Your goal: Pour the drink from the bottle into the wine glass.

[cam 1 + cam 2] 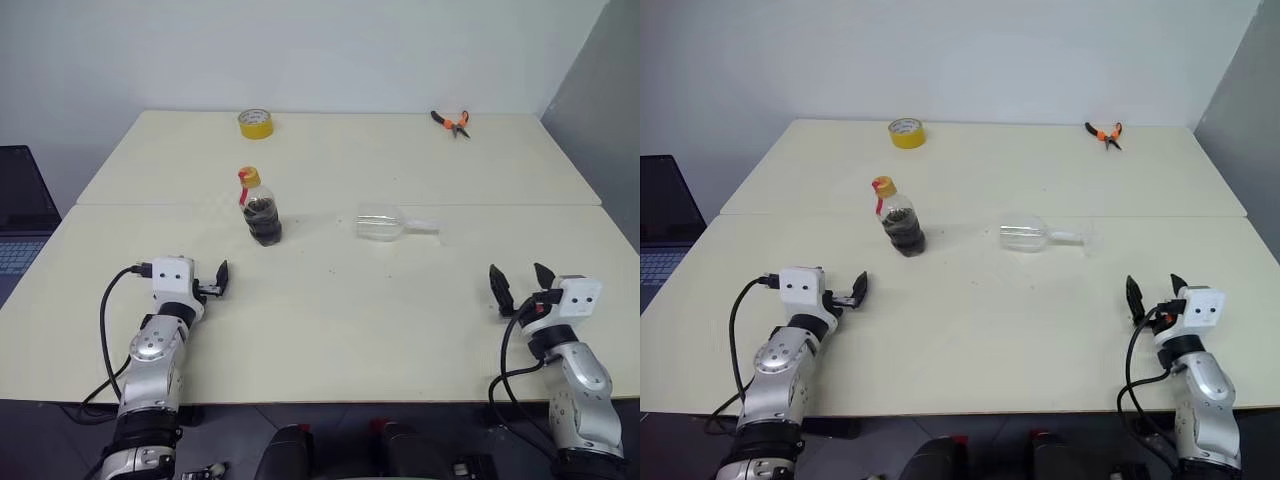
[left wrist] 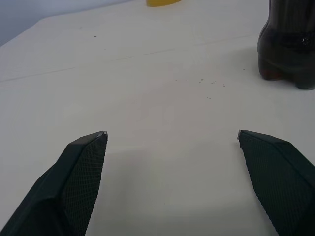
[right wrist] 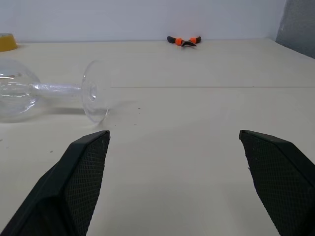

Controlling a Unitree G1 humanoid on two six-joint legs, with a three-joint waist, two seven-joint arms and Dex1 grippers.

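The squat clear plastic bottle (image 1: 261,210) of dark drink stands upright, yellow cap on — ahead of the wide-open, empty left gripper (image 1: 217,280). The clear stemmed wine glass (image 1: 390,224) lies on its side right of the bottle — well ahead of the right gripper (image 1: 520,282), spread wide, empty.

Both arms reach forward, low and wide apart; left gripper (image 1: 217,281) and right gripper (image 1: 520,283) gape empty.

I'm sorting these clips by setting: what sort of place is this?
Probably a lab or workshop test area: two plain cream tables pushed together against a bare wall, orange-handled pliers and a yellow tape roll lying out, a laptop alongside.
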